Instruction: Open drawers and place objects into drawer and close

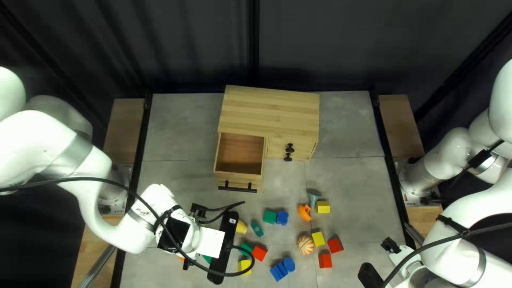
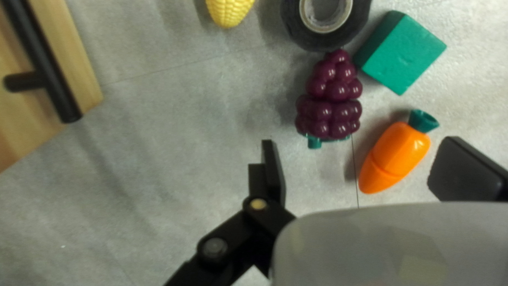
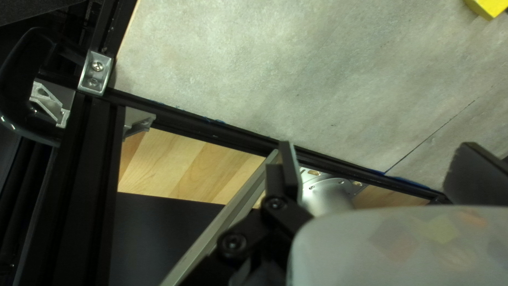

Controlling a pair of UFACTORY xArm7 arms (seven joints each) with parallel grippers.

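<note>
A wooden cabinet (image 1: 269, 112) stands at the back, its left drawer (image 1: 240, 178) pulled out, no object visible inside. In the top left view my left gripper (image 1: 175, 234) is over the near-left table, its fingertips hidden. Seen from its wrist, my left gripper (image 2: 361, 159) is open above an orange carrot (image 2: 394, 158), with purple grapes (image 2: 330, 100) and a green block (image 2: 400, 52) ahead. The drawer's black handle (image 2: 46, 66) lies off to one side. My right gripper (image 1: 402, 257), at the near-right edge, shows as an open gripper (image 3: 375, 161) holding nothing.
Yellow corn (image 2: 228, 11) and black tape (image 2: 325, 24) lie beyond the grapes. Across the near middle are a striped ball (image 1: 305, 245), red blocks (image 1: 325, 260), a yellow block (image 1: 323, 207), an orange toy (image 1: 304, 213) and blue pieces (image 1: 278, 271). A black frame rail (image 3: 211, 127) runs beneath the right gripper.
</note>
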